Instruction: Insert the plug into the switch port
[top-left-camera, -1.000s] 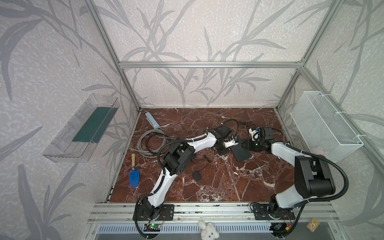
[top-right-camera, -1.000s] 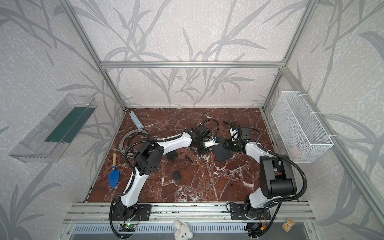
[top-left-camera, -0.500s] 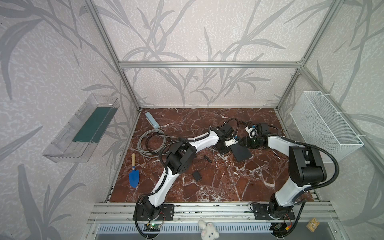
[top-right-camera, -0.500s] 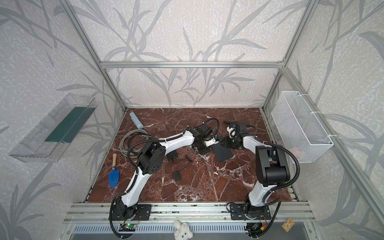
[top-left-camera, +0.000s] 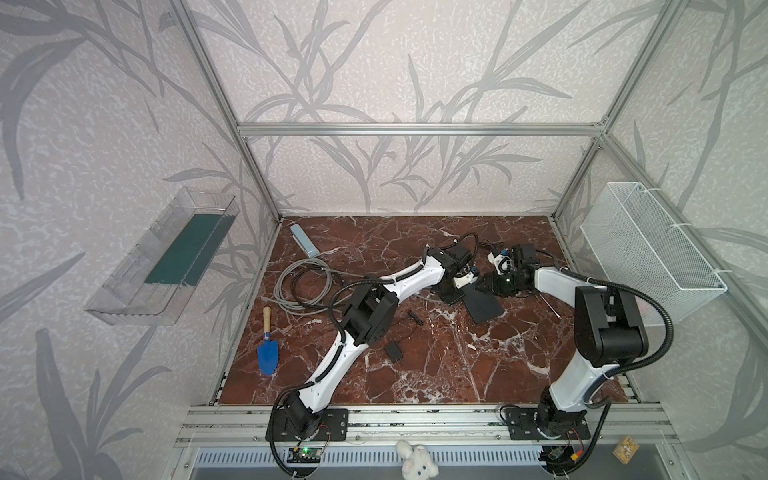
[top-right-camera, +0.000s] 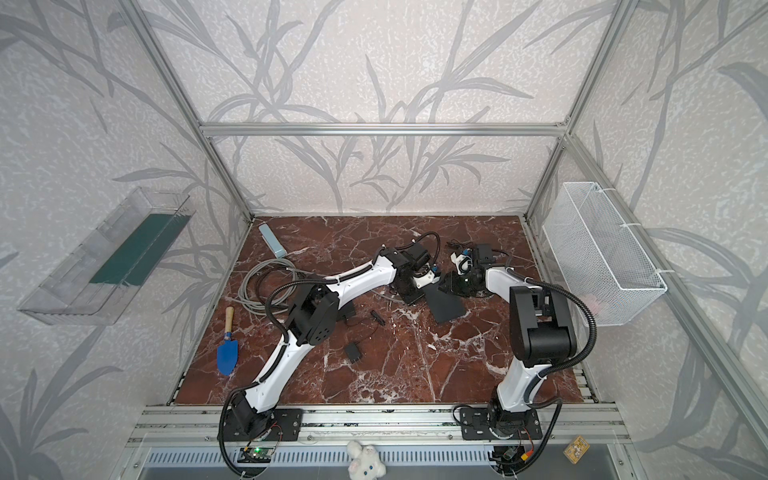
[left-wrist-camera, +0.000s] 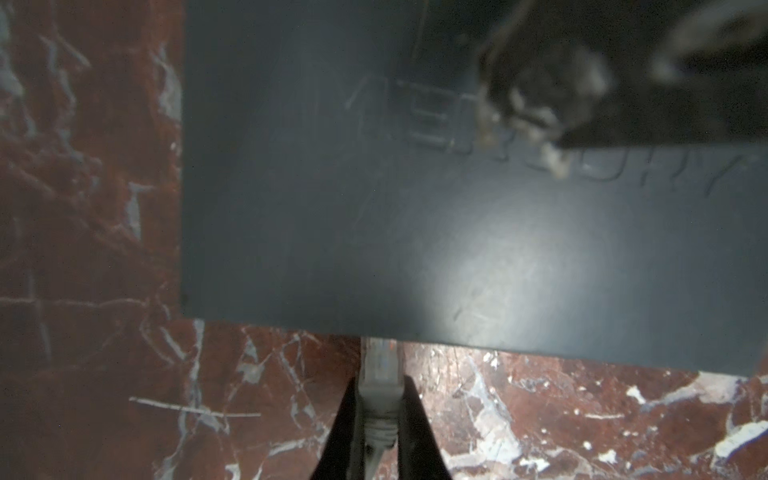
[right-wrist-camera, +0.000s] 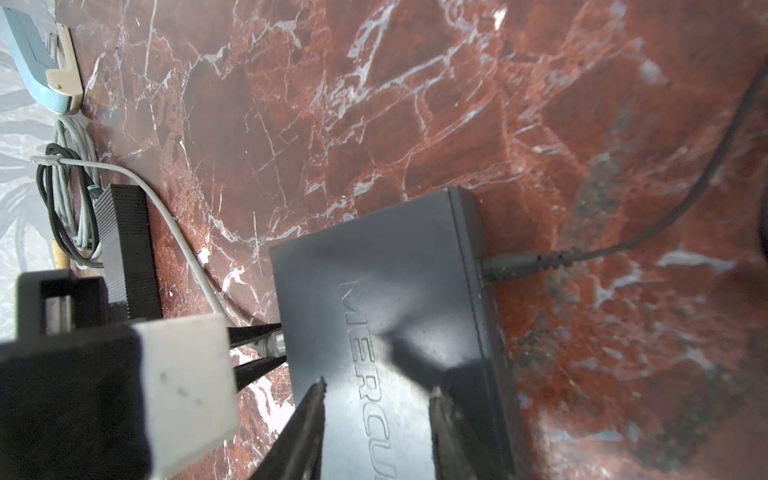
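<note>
plug (left-wrist-camera: 380, 365) at switch (left-wrist-camera: 457, 228) edge
left end effector (left-wrist-camera: 380, 384) pinches plug, its tip meeting the switch's side face; right end effector (right-wrist-camera: 376, 390) spread, poised over switch's top; seating unclear.

Both top views are looking steeply down from high above the front rail (top-left-camera: 415, 419), facing the back wall (top-left-camera: 415, 174), and are standing far enough off to be taking in the whole marble tabletop (top-left-camera: 436, 365). They are sharing almost the entire scene, shifted only slightly sideways. The left wrist camera is hanging very close, looking along the left gripper (left-wrist-camera: 380, 386) onto the dark switch (left-wrist-camera: 415, 232), which is filling most of its blurred picture. The right wrist camera is looking along the right gripper (right-wrist-camera: 377, 386) from a little farther off, coming at that switch from another side. Both wrist views are sharing the switch's lettered top and the plug (right-wrist-camera: 272, 343) at its edge.
</note>
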